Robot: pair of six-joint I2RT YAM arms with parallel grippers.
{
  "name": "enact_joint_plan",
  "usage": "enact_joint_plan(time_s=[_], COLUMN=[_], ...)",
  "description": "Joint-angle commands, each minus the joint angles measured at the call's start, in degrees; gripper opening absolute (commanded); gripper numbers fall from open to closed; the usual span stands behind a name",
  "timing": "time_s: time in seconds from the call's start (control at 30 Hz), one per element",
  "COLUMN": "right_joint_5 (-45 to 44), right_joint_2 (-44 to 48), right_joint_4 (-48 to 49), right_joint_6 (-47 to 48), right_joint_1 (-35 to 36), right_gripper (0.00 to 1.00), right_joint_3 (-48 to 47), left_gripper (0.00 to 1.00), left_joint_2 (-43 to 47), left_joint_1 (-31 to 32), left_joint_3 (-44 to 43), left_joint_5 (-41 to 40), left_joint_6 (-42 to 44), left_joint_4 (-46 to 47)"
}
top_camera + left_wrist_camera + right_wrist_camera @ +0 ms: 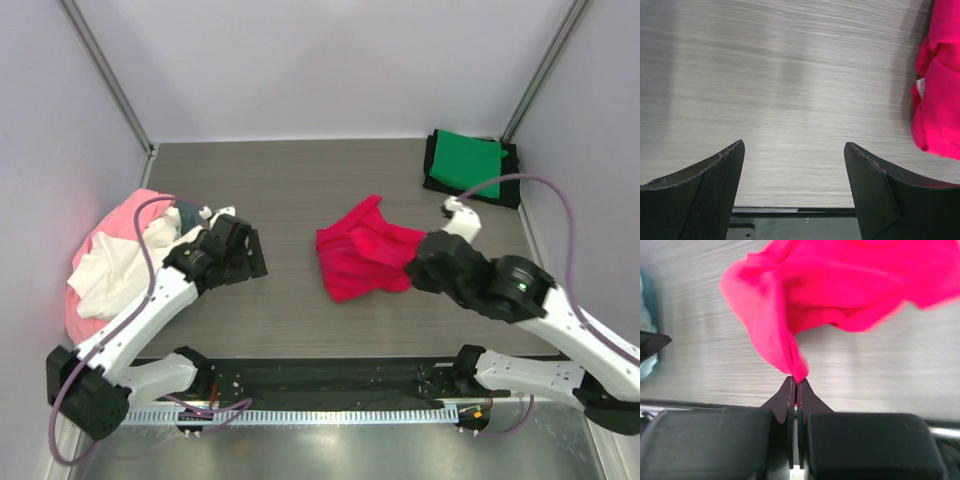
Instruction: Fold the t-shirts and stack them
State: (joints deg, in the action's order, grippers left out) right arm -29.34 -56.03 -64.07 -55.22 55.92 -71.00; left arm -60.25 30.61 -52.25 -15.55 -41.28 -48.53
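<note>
The crimson t-shirt (358, 256) lies crumpled in the middle of the table. My right gripper (412, 268) is shut on its right edge, and the cloth (840, 285) hangs from the closed tips (797, 380). My left gripper (243, 258) is open and empty over bare table, left of the crimson shirt (937, 95). A folded green t-shirt (468, 162) lies on a folded black one (510, 188) at the far right corner. A heap of light pink (128, 215), white (110, 268) and greyish-teal (188, 211) shirts sits at the left.
White walls close the table on the left, back and right. A black rail (330, 375) runs along the near edge between the arm bases. A purple cable (545, 192) loops above the right arm.
</note>
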Motion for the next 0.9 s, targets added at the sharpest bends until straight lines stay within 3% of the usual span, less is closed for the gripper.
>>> enact_joint_plan(time_s=[0.0,0.1,0.23,0.4,0.43,0.57,0.7,0.87], right_joint_5=[-6.3,-4.2,2.0,11.7,11.7,10.0,9.7,9.5], right_joint_2=[4.2,8.5,12.6,13.3,13.7,14.8,13.7,12.4], right_joint_4=[-13.4,-14.6,-9.8,-0.2,0.5,0.5,0.5,1.2], right_joint_6=[-7.6,-8.2,-6.7,-5.2,-5.2,-4.8,-4.0,-3.7], right_joint_1=[0.1,0.0,0.1,0.2,0.2,0.2,0.2,0.2], right_gripper=[0.01,0.01,0.01,0.01,0.01,0.01,0.01,0.01], right_joint_3=[3.9,6.8,12.5,22.7,24.1,25.0,25.2,25.6], left_gripper=[0.81,0.8,0.78,0.76,0.75,0.75,0.72,0.66], left_joint_2=[-6.4,-15.8,-35.0,-56.7,-63.5,-73.9,-84.6,-87.5], left_joint_1=[-0.2,-0.2,-0.1,0.1,0.2,1.4,2.5,4.1], left_joint_3=[-5.1,-12.7,-26.3,-48.4,-56.0,-71.7,-80.8,-81.3], left_joint_5=[8.2,11.7,15.3,22.1,22.8,25.7,27.1,30.2], left_joint_6=[1.7,4.6,8.1,9.6,9.5,9.5,9.1,7.9], left_joint_4=[9.8,16.1,21.4,20.9,19.9,17.6,16.5,19.2])
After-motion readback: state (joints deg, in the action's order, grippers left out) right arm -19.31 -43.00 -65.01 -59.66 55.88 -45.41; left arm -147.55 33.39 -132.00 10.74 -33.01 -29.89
